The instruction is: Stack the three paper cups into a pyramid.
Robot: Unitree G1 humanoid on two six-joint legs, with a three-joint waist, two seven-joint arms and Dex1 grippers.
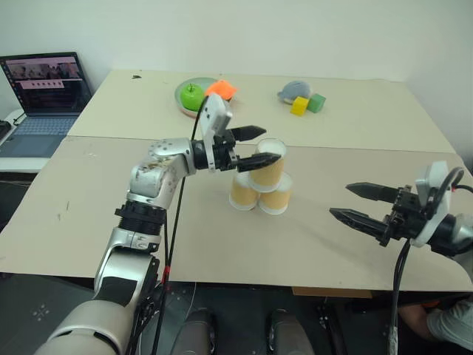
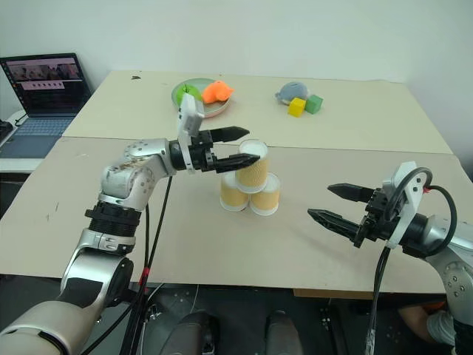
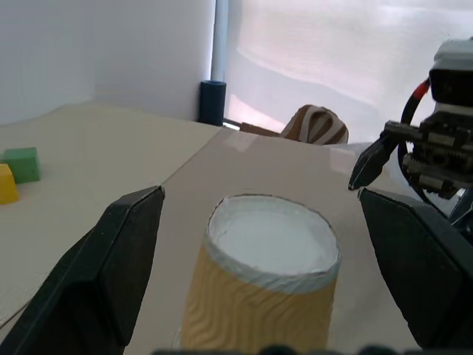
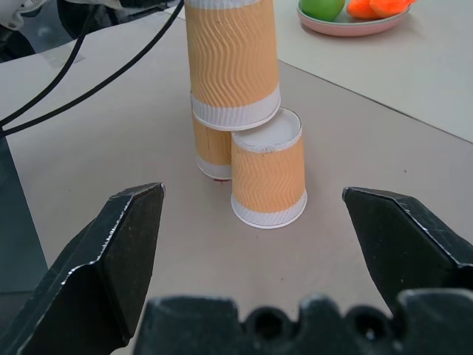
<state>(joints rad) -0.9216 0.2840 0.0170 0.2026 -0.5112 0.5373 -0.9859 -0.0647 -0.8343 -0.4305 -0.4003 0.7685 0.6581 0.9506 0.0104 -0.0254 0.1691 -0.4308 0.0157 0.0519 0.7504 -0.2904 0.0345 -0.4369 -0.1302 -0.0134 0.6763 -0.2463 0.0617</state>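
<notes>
Standing wide apart, the two black fingers of the left gripper point(image 1: 259, 146) flank the top cup point(image 1: 267, 164) of the pyramid point(image 2: 247, 185) without pressing on it; the left wrist view shows a gap between each finger and the cup's wavy tan wall, so nothing is held. That top cup sits upside down on the two lower cups point(image 4: 267, 177), which stand inverted and touching one another on the table point(image 1: 103, 214) just under the left gripper. The right gripper point(image 1: 366, 205) hangs well off to the right of the stack, its fingers also spread wide and empty, pointing toward the cups. The right wrist view gives what the head views do not: the top cup's white rim resting across the bases of the two below, and slightly tilted. The left wrist view alone shows the white, flat base of the top cup between the fingers, with the right gripper beyond it. Past the left gripper lie a plate point(image 1: 183, 103) with a green apple point(image 1: 192, 95), and coloured blocks point(image 1: 307, 104).
</notes>
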